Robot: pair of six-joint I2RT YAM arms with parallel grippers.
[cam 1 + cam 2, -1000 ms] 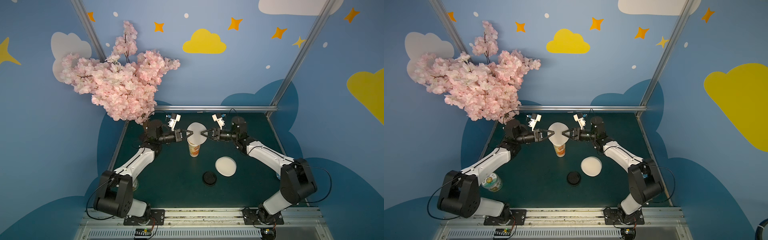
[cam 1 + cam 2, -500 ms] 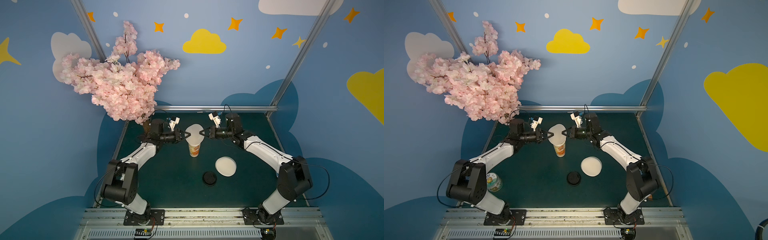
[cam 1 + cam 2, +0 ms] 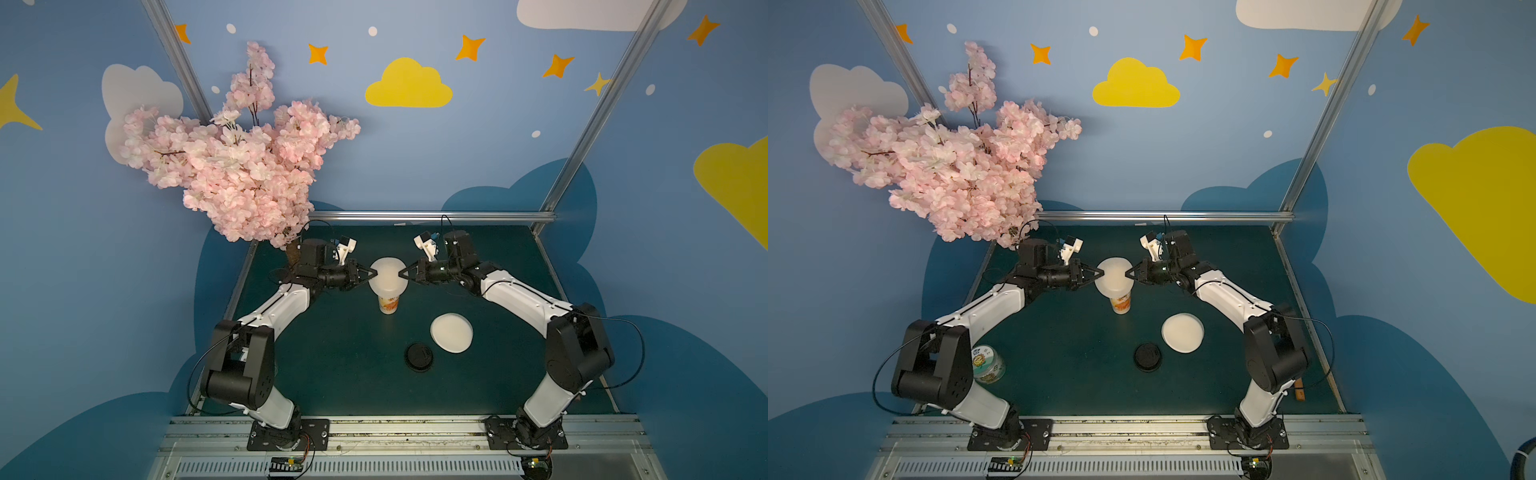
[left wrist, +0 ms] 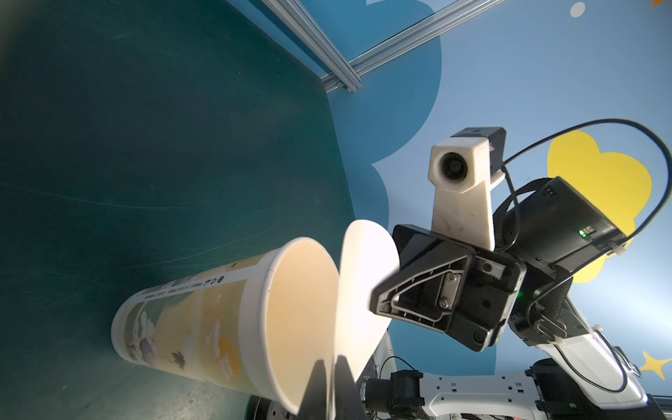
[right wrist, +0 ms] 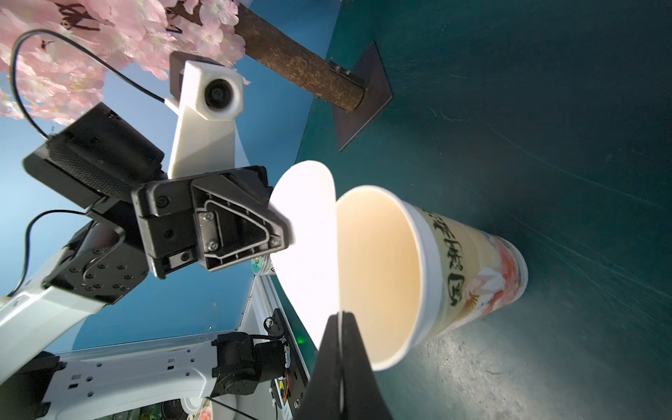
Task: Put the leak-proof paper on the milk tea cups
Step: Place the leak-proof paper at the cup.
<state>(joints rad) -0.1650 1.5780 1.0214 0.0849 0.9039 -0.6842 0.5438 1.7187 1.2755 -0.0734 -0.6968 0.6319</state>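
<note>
The leak-proof paper (image 3: 387,276) (image 3: 1113,277) is a thin white disc stretched level just above the mouth of the milk tea cup (image 3: 389,304) (image 3: 1121,302), which stands upright on the green table. My left gripper (image 3: 374,273) (image 3: 1101,273) is shut on the paper's left edge, and my right gripper (image 3: 401,274) (image 3: 1127,274) is shut on its right edge. In the left wrist view the paper (image 4: 363,291) runs between my closed fingertips (image 4: 329,367), a narrow gap from the cup (image 4: 203,312). The right wrist view shows the same: paper (image 5: 309,232), cup (image 5: 454,276), gripper (image 5: 341,320).
A white round pile of sheets (image 3: 451,333) and a black lid (image 3: 419,356) lie on the table in front of the cup. A pink blossom tree (image 3: 241,166) stands at the back left, with its trunk base (image 5: 360,98) near my left arm. A printed can (image 3: 986,363) sits by the left arm's base.
Both arms have brought the paper down and forward, closer to the cup's mouth. The right gripper's jaws stayed closed on the paper's edge.
</note>
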